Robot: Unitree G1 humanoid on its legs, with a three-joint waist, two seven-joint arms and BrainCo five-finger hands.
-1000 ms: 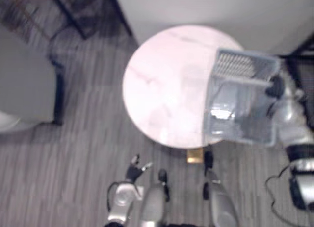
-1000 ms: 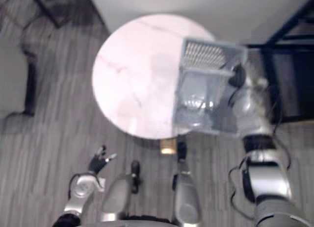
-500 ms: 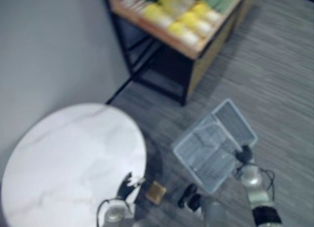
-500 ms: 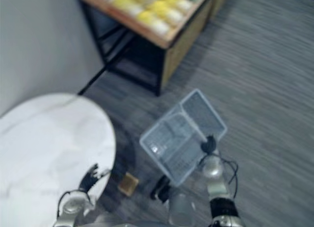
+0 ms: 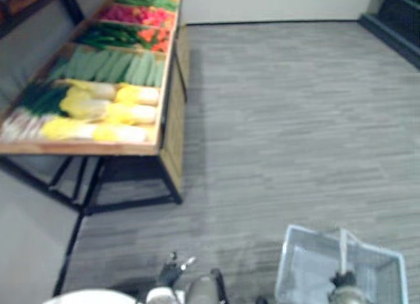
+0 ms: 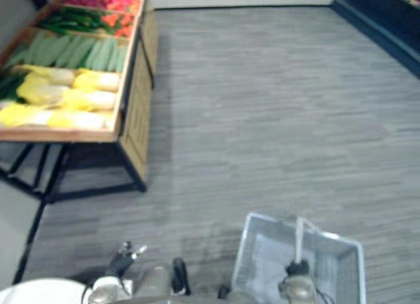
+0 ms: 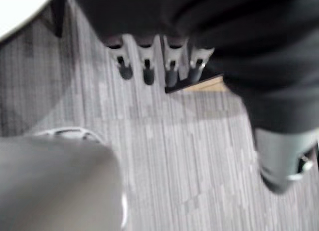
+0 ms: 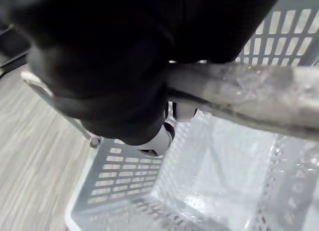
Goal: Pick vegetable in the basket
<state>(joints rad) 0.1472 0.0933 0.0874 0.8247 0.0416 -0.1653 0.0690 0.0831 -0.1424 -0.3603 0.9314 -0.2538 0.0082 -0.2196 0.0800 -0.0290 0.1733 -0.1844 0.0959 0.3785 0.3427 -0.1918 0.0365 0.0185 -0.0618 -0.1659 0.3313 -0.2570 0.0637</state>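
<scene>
A wooden stand (image 5: 172,130) is loaded with vegetables (image 5: 108,111). Well apart from the stand, a grey basket (image 5: 307,270) is carried, its handle (image 8: 259,96) clasped by the right hand (image 5: 342,280). Nearer the stand, the left hand (image 5: 172,272) is loosely spread.

I see a pale grey basket (image 5: 307,268) with slotted walls, a floor (image 5: 282,120) of grey streaked planks, and a light wood stand (image 5: 172,120) carrying yellow, pale green, dark green, red and orange vegetables (image 5: 108,111).
</scene>
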